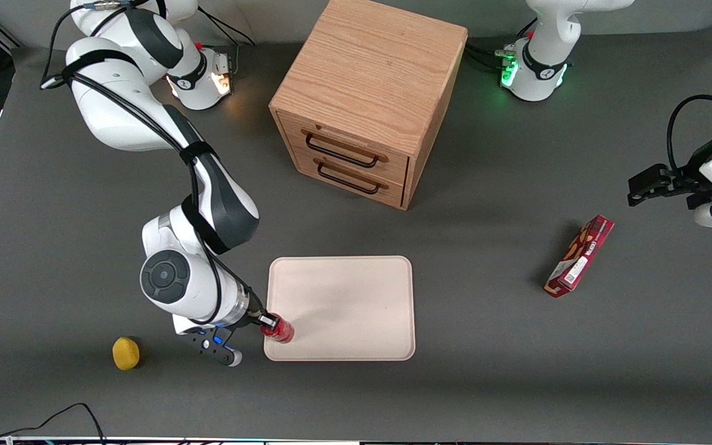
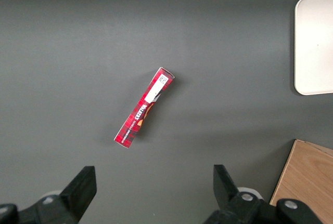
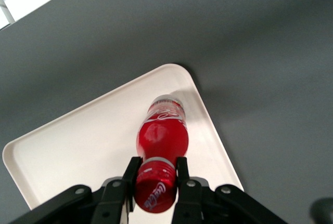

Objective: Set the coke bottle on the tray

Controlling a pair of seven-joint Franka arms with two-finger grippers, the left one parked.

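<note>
Grey table — hand (image 3: 155, 174) clamps coke bottle (image 3: 161, 135) by its cap, upright, base on tray (image 1: 356, 296) corner.

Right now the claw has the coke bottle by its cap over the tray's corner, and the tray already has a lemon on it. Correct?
Not quite. The claw does grip the coke bottle by its cap over the tray corner, but the front view shows the lemon on the table, off the tray.
</note>
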